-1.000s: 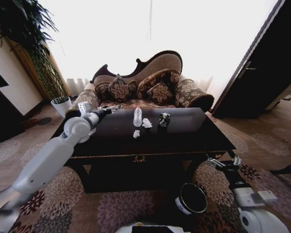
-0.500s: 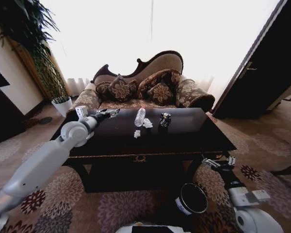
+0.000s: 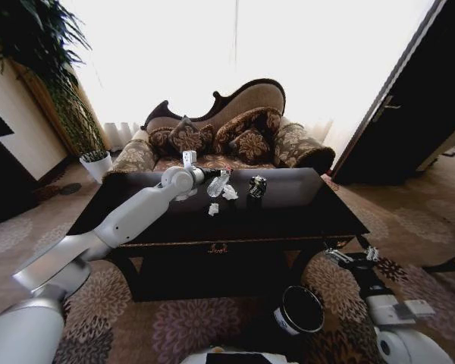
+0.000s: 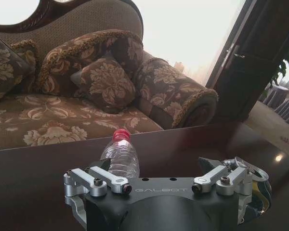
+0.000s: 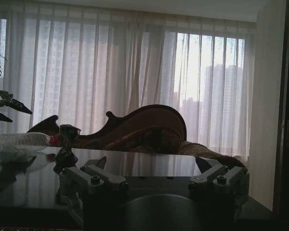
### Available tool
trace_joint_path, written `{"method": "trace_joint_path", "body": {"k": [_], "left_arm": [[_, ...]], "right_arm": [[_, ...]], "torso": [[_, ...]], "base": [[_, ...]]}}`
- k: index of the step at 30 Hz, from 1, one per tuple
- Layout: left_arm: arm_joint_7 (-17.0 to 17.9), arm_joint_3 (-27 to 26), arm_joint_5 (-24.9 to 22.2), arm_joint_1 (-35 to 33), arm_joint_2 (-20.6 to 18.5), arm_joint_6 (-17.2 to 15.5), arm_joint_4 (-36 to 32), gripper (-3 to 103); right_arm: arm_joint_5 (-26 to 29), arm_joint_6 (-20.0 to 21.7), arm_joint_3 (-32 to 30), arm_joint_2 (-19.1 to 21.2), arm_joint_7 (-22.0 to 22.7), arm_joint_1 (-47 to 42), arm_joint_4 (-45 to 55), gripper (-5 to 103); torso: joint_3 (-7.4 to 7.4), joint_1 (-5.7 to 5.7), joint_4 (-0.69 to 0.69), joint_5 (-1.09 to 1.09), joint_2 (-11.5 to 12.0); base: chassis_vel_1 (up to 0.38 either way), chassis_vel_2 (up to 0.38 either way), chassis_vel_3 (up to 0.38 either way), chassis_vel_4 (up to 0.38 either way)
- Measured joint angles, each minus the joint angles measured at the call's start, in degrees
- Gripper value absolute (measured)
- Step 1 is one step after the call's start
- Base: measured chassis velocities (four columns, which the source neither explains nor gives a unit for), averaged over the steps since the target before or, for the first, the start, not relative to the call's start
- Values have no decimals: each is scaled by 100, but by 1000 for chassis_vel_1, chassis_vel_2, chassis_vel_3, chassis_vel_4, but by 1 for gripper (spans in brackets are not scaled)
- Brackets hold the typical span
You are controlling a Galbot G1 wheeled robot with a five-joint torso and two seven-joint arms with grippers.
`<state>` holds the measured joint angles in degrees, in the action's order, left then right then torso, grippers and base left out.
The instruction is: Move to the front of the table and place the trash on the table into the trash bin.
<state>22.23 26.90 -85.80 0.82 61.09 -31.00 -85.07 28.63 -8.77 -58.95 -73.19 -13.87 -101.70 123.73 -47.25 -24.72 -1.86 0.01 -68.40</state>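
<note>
Head view: the left end effector (image 3: 206, 175) reaches out low over the table (image 3: 288, 216), fingers spread wide, and the bottle (image 3: 218, 183) lies tipped just ahead of it, red cap toward the sofa, long axis leaning back and right. Tissue lumps (image 3: 229, 193) and the dark piece (image 3: 257, 186) sit just right of it. The right end effector (image 3: 341, 256) is held level at about table-top height, well above the bin (image 3: 299, 309), also open.
</note>
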Motion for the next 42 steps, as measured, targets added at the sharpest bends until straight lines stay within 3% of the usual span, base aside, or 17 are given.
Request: {"method": "trace_joint_path", "body": {"k": [9,18,25,31,41,42], "left_arm": [[630,141,-470,330,-39,-733,161,100],[528,299,-276,334,408,-813,865,100],[505,325,-177,280,415,-806,897,102],[491,337,-85,133,376,-763,895,93],[410,232,101,-6,416,-676,801,50],[410,232,101,-6,416,-676,801,50]], "right_arm": [[13,-32,75,30,0,93,-122,100],[-9,-32,132,26,0,133,-216,100],[12,-48,88,86,0,158,-307,100],[16,-53,143,102,0,221,-361,100],[12,-54,170,111,-2,239,-403,100],[12,-54,170,111,-2,239,-403,100]], "torso": [[1,1,3,-1,0],[1,0,0,0,0],[1,0,1,-1,0],[1,1,1,-1,0],[1,1,1,-1,-1],[1,1,1,-1,-1]], "base": [[0,0,0,0],[0,0,0,0],[0,0,0,0],[0,0,0,0],[0,0,0,0],[0,0,0,0]]}}
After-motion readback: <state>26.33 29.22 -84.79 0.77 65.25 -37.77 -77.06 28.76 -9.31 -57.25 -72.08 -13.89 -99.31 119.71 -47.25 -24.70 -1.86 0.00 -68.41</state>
